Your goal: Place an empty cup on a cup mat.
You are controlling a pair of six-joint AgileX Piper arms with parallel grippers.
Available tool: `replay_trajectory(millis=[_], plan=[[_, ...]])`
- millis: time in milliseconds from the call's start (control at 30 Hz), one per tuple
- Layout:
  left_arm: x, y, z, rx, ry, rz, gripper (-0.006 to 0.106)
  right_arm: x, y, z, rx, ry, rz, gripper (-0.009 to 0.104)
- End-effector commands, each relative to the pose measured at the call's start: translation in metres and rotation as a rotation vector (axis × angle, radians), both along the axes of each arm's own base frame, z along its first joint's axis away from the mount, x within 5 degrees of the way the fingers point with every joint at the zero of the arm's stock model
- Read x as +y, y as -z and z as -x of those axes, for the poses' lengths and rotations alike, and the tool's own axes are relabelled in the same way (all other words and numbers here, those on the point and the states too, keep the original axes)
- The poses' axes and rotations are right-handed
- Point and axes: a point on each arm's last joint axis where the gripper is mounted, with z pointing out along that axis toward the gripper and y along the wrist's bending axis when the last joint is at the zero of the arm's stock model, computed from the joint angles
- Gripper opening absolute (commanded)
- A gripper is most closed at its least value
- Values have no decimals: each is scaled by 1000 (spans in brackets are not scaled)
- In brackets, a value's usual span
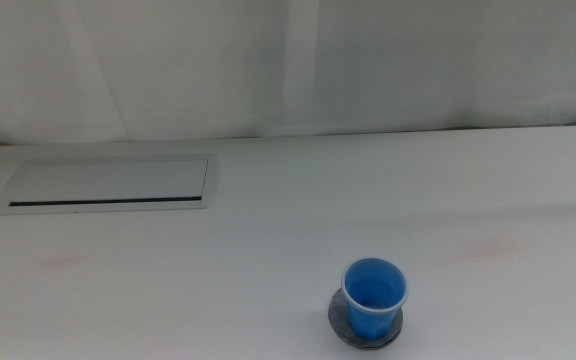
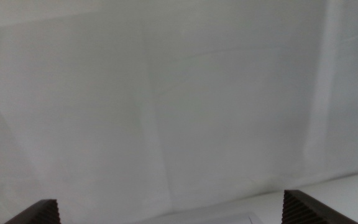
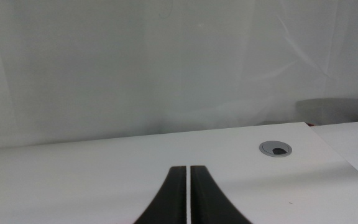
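Blue, one cup (image 1: pixel 374 297) stands on one cup mat (image 1: pixel 343 321).

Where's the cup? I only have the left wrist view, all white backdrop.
Observer: Middle view shows the cup upright on the cup mat, near side of the table, right of centre.
Operator: Anything holding it?
Observer: No. The right tool is shut on nothing, facing a cable grommet; only a dark tip of the left arm shows in the middle view, at the left edge.
Operator: Anything else out there?
Observer: A silver-grey slotted panel, far left.
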Motion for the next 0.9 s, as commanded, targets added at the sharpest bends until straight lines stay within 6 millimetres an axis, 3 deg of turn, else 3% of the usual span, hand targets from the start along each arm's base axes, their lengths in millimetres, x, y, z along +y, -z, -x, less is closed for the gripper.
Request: replay_trajectory(millis=[0,200,333,433,567,867], plan=[[4,26,17,-25,26,26,89,0,12,0,27,6,6,-3],[23,74,48,75,-66,110,86,0,12,0,27,6,6,-3],[35,83,66,100,-143,183,69,0,12,0,27,6,6,-3],[38,82,79,81,-139,288,43,0,12,0,27,6,6,-3],[36,89,91,113,-87,395,-3,0,12,0,27,6,6,-3],[20,114,77,-19,63,407,-3,0,12,0,27,6,6,-3]])
